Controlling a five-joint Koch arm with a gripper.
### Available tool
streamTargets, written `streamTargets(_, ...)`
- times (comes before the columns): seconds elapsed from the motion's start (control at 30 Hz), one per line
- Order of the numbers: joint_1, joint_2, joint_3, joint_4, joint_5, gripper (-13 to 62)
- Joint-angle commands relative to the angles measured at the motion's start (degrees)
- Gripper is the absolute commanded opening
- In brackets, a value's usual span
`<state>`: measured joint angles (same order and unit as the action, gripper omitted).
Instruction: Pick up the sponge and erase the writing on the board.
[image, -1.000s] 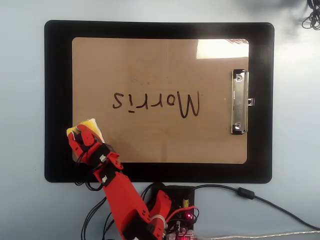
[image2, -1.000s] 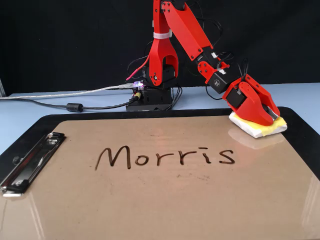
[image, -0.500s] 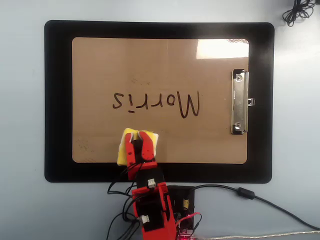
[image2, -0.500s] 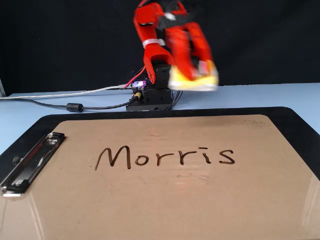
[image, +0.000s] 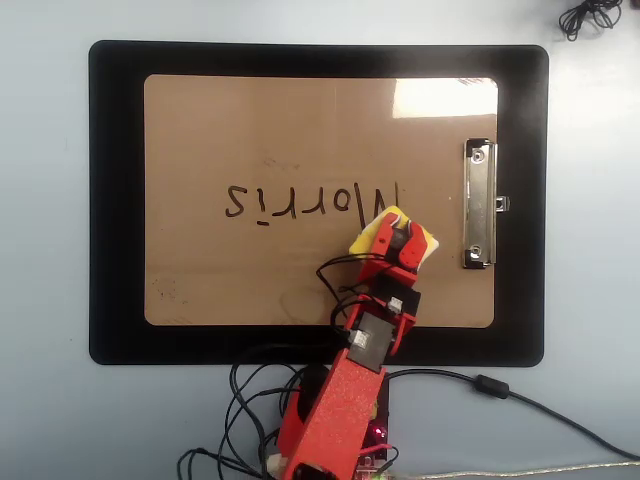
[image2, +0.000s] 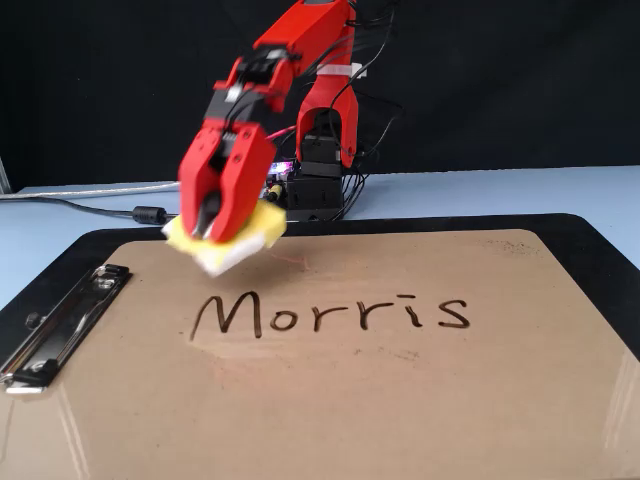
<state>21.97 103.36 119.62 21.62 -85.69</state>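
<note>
The tan board (image: 250, 120) (image2: 400, 400) lies on a black mat, its silver clip (image: 479, 205) (image2: 60, 320) at the right in the overhead view. The dark writing "Morris" (image: 312, 200) (image2: 330, 313) is whole across the board's middle. My red gripper (image: 400, 238) (image2: 207, 232) is shut on the yellow sponge (image: 372, 234) (image2: 245, 240), holding it tilted a little above the board. The sponge hangs just beside the letter "M", between the word and the clip. The sponge's black knob shows between the jaws.
The black mat (image: 115, 200) (image2: 600, 250) rings the board on a pale blue table. My arm's base and loose cables (image: 250, 400) (image2: 320, 190) sit at the mat's near edge in the overhead view. A cable coil (image: 590, 15) lies at the top right corner.
</note>
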Motion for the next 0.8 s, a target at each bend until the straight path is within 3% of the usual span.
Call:
streamTargets(0.0,2.55,-3.87,-1.93,-10.20,0.00,-8.0)
streamTargets(0.4,2.55,-4.92,4.04,-17.58,-0.97,-8.0)
streamTargets(0.67,2.02,-23.99,-6.86,-30.59,-1.14,-8.0)
streamTargets(0.77,0.53,-25.05,-7.56,-30.59,-1.14,-8.1)
